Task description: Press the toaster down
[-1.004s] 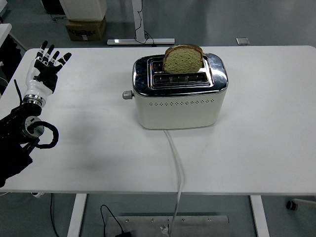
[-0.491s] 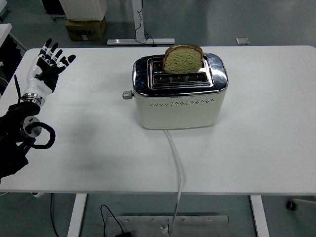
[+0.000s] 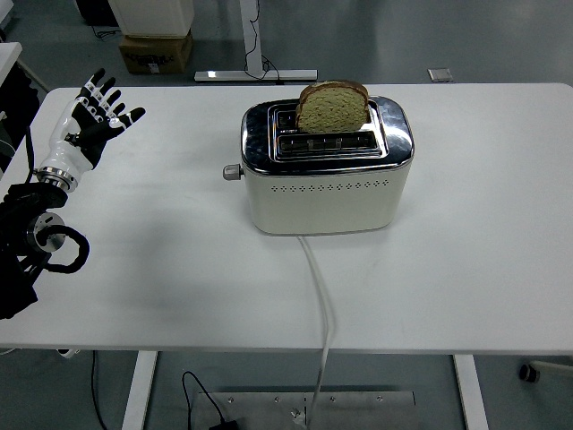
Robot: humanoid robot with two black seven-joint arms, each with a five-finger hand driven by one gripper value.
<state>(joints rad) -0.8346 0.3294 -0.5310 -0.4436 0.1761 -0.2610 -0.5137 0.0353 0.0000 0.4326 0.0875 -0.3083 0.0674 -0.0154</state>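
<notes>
- At the middle of the white worktop (image 3: 483, 269) stands the toaster (image 3: 324, 175), cream-bodied with a shiny top, its long side facing the near edge.
- Its far slot holds one slice of bread (image 3: 332, 106), standing upright and riding high above the chrome, so by that sign the toaster is not yet pressed down; the near slot looks empty.
- A small lever knob (image 3: 232, 172) sticks out of the toaster's left end, and it sits high on that end.
- A pale power cord (image 3: 320, 305) runs from the toaster's near side over the near edge of the worktop.
- Over the far-left corner hovers the left hand (image 3: 89, 121), its fingers (image 3: 109, 98) spread wide and holding nothing; it is well apart from the toaster.
- The right arm does not show.
- The step in hand looks like the approach: no contact with the lever yet.
- Next, the hand probably needs to travel right and nearer, settle a fingertip on top of the knob, and push straight down until it latches, without shoving the toaster sideways.
</notes>
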